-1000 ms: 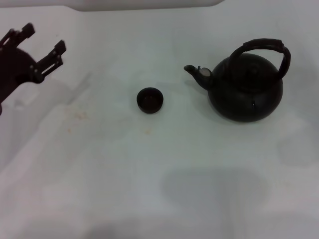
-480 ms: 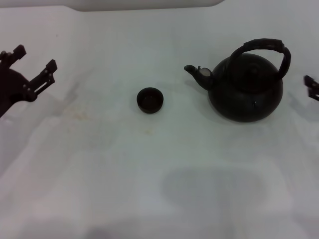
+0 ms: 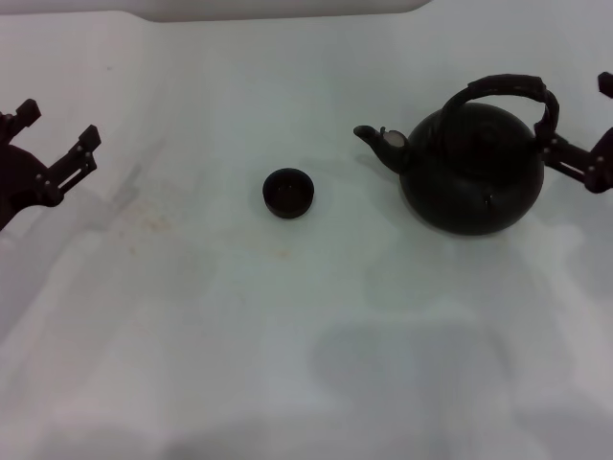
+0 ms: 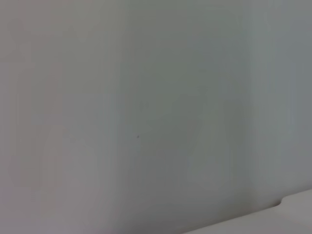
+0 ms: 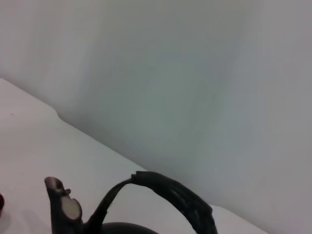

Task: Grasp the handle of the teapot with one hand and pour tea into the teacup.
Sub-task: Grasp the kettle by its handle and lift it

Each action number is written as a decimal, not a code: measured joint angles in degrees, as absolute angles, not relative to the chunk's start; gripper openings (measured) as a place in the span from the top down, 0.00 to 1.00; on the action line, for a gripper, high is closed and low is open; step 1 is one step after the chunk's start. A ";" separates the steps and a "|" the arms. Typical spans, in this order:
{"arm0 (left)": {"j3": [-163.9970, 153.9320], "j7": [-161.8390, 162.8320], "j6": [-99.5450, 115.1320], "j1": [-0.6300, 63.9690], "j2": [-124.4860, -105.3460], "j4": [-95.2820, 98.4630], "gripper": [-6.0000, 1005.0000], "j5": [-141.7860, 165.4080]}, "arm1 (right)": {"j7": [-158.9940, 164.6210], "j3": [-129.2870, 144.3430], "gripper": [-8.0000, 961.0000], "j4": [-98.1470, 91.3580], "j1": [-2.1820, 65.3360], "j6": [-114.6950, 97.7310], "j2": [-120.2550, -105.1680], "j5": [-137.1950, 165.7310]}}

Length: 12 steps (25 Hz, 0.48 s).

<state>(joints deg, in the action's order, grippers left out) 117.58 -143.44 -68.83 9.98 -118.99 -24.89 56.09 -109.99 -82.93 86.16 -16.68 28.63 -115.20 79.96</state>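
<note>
The matte black teapot (image 3: 472,177) stands at the right of the white table, its spout (image 3: 369,137) pointing left toward the teacup. Its ribbed arched handle (image 3: 505,86) spans the top. The right wrist view shows the handle (image 5: 176,196) and the spout (image 5: 61,196) from close by. The tiny dark teacup (image 3: 288,192) sits near the table's middle, well apart from the pot. My right gripper (image 3: 578,115) is open at the right edge, just beside the handle's right end. My left gripper (image 3: 58,125) is open at the far left, holding nothing.
The white table (image 3: 287,326) carries faint brownish stains (image 3: 153,220) left of the teacup. A raised white edge (image 3: 278,10) runs along the back. The left wrist view shows only a bare pale surface.
My right gripper has come in from the right edge to the teapot handle's right end. The left gripper has drawn back toward the left edge. Teapot and teacup have not moved.
</note>
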 joint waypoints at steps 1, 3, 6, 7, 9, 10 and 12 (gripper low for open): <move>117.59 -143.45 -68.75 10.02 -119.00 -24.88 0.17 56.09 | -109.98 -82.50 0.11 86.09 -16.52 28.29 -115.20 79.96; 117.60 -143.46 -68.65 10.23 -119.00 -24.87 0.17 56.07 | -109.98 -81.38 0.11 85.40 -15.80 26.51 -115.21 79.98; 117.60 -143.47 -68.60 10.51 -119.00 -24.87 0.17 56.07 | -109.96 -79.70 0.11 83.46 -13.91 23.16 -115.29 79.98; 117.60 -143.48 -68.58 10.55 -118.98 -24.87 0.17 56.07 | -109.96 -79.48 0.11 82.62 -13.07 22.59 -115.32 79.90; 117.60 -143.49 -68.57 10.61 -118.94 -24.87 0.17 56.07 | -109.95 -79.37 0.11 80.96 -11.37 22.18 -115.38 79.52; 117.60 -143.50 -68.56 10.62 -118.92 -24.87 0.17 56.07 | -109.94 -79.41 0.11 80.29 -10.74 22.19 -115.40 79.39; 117.60 -143.51 -68.55 10.60 -118.91 -24.99 0.17 56.07 | -109.77 -79.61 0.11 79.17 -9.57 22.11 -115.39 79.32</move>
<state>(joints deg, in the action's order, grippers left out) 117.60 -143.51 -68.55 10.60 -118.91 -24.99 56.07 -109.77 -79.61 79.17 -9.57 22.11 -115.39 79.32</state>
